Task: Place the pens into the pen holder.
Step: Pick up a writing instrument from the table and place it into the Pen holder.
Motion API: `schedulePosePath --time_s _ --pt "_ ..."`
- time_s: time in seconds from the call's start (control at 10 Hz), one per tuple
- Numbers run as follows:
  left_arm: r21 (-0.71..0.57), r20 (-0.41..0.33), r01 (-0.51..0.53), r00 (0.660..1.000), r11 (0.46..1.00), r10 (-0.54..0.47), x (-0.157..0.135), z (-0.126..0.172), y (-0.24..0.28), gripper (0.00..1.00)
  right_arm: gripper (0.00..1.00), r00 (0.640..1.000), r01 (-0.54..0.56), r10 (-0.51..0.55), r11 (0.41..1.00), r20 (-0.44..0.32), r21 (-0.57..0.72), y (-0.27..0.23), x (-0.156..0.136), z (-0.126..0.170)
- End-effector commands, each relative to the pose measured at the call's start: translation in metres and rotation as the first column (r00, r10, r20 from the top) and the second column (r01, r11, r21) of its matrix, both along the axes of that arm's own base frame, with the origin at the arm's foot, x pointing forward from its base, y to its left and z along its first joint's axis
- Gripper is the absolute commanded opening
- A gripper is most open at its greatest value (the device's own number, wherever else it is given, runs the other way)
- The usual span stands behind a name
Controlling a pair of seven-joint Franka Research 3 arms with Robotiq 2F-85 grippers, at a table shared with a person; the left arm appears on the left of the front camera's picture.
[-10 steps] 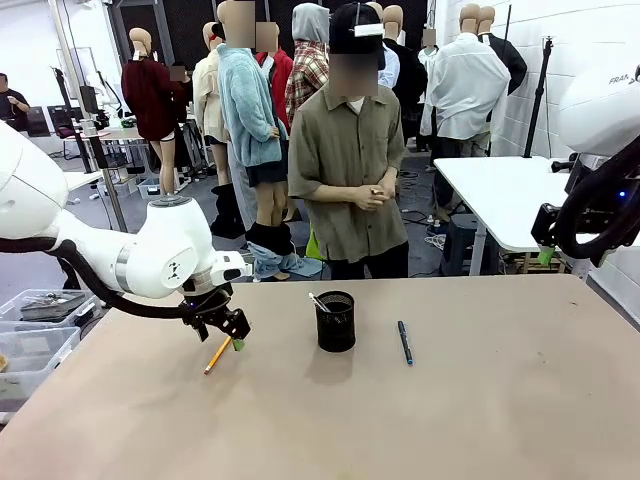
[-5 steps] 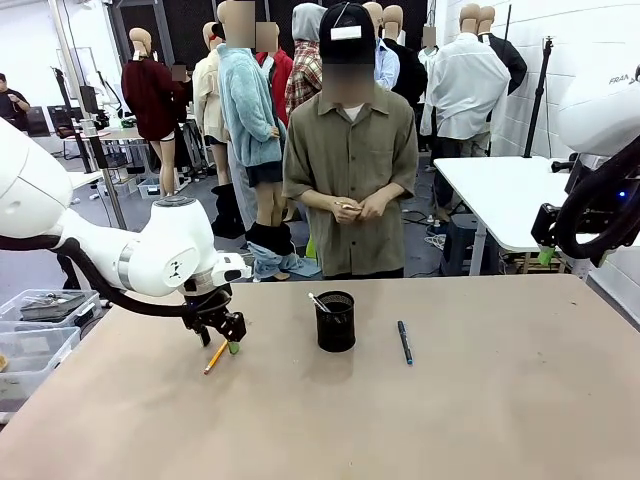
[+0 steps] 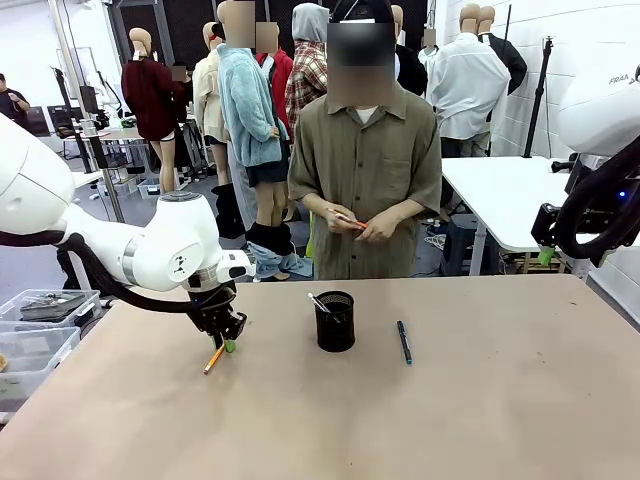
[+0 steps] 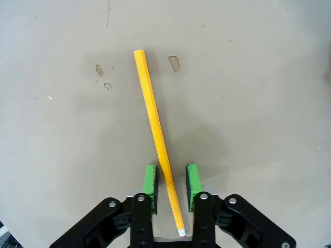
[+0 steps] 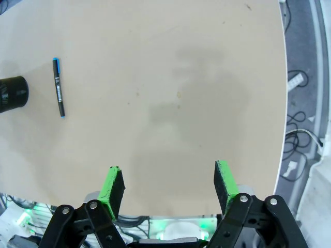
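Left gripper (image 4: 171, 180): narrow, low over the table (image 3: 480, 420), one green pad on each side of the pencil with a sliver of gap at both; nothing clamped yet.
Pencil (image 4: 155, 129): yellow-orange, lay flat on the table left of the cup, one end between the pads.
Right gripper (image 5: 169, 186): wide, held nothing, hung high above bare tabletop.
Cup (image 3: 335, 322): black mesh, stood upright mid-table, a thin white pen (image 3: 318, 301) leaning inside.
Dark pen (image 3: 403, 341): blue-ended, lay flat near the cup's right, not touching it.
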State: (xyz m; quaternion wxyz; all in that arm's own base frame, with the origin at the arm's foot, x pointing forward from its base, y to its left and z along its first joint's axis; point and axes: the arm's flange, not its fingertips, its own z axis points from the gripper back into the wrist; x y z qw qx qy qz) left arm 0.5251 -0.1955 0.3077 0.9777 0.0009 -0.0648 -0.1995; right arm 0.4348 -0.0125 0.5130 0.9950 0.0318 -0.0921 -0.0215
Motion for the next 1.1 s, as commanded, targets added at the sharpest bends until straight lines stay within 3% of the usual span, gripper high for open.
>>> schedulePosePath --time_s 0.0,0.4,0.7,1.0 --pt "0.044 -0.019 -0.035 0.999 0.998 0.036 0.002 -0.006 0.007 0.0 0.86 1.0 0.008 -0.008 0.999 0.014 -0.031 0.0 -0.002 -0.004" --pt "0.035 -0.017 -0.04 0.999 0.999 0.04 -0.002 -0.002 0.012 0.0 0.86 1.0 0.008 -0.008 0.999 0.014 -0.031 0.0 -0.002 -0.004" --pt "-0.026 0.039 0.01 0.999 1.0 -0.009 -0.021 0.021 0.029 0.0 0.86 1.0 0.008 -0.008 0.999 0.014 -0.031 0.0 -0.002 -0.004" --pt "-0.12 0.104 0.149 0.985 0.982 -0.137 -0.042 0.05 0.049 0.0 0.86 1.0 0.008 -0.008 0.999 0.014 -0.031 0.0 -0.002 -0.004"
